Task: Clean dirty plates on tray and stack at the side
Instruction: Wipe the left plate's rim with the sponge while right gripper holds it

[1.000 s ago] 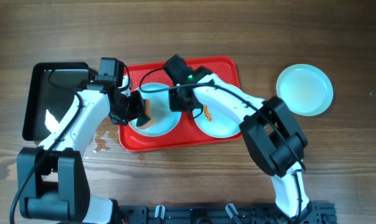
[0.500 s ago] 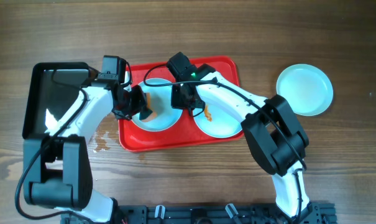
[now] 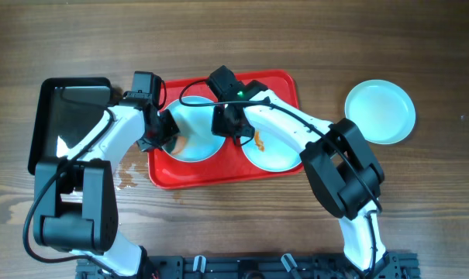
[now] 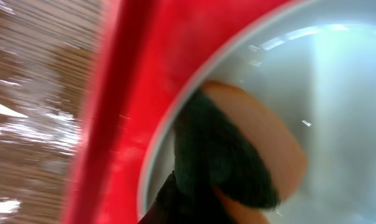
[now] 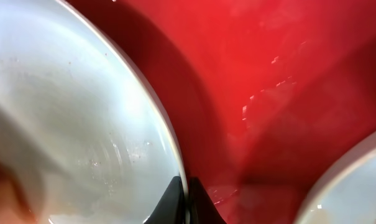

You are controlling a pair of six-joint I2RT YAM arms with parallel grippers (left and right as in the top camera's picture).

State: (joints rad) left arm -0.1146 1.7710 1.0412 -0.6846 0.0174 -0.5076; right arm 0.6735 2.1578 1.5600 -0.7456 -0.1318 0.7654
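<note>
The red tray (image 3: 284,84) carries two plates. On the left plate (image 3: 199,139) my left gripper (image 3: 170,138) is shut on an orange sponge with a dark green scrub side (image 4: 237,155), pressed onto the plate's left part near its rim (image 4: 175,124). My right gripper (image 3: 228,129) is shut on that plate's right rim; in the right wrist view its gripper (image 5: 188,196) pinches the thin pale edge (image 5: 169,137). The right plate (image 3: 271,151) shows an orange smear. A third plate (image 3: 380,111) lies on the table right of the tray, looking clean.
A black rectangular pan (image 3: 67,124) sits just left of the tray, under the left arm. Wet spots (image 3: 125,178) mark the wooden table below the pan's right corner. The left arm reaches over the tray's left edge, the right arm over its right half.
My left gripper has slid the sponge a short way back and forth over the left part of the plate, and its arm has swung slightly. The right gripper keeps hold of the rim.
</note>
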